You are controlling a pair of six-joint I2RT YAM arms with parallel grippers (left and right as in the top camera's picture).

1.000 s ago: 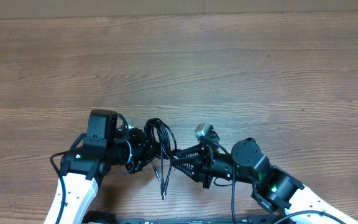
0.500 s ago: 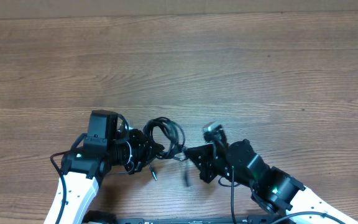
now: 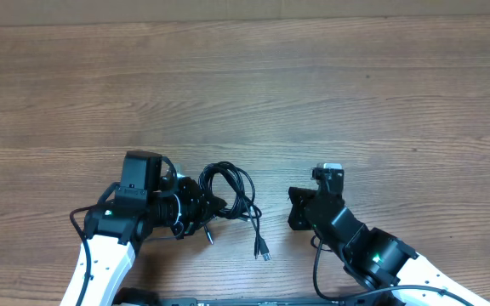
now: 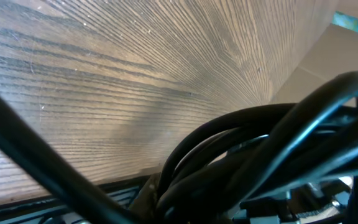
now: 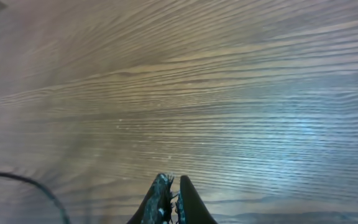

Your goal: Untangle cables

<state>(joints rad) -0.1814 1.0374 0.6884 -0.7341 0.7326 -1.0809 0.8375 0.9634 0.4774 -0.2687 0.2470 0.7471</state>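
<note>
Black cords are the whole matter here, over a table (image 3: 339,102) of brown wood. At the left, the left gripper (image 3: 202,206) is closed on the left side of the cables (image 3: 230,189). Its wrist view is partly filled with black loops, so close that the fingers themselves are hidden, but from overhead the jaws appear pressed on the bundle. The bundle is a knot of several loops crossing one over another, just to the right of this gripper and near the front edge. From its right side one strand (image 3: 256,228) goes down and away, and it finishes in a small plug (image 3: 264,253) that hangs free above the wood. Further right, well apart from the bundle and the plug, is the right gripper (image 3: 296,208). Its fingers are pressed together with nothing between them, as its wrist view shows. Only a thin piece of cord passes at the lower left corner of that view, not touching the fingers.

In my judgement the task is at an early stage. One end is drawn out, but the loops are wound together and no cord lies fully separate. What is left is to pull out each cord, one after another.
</note>
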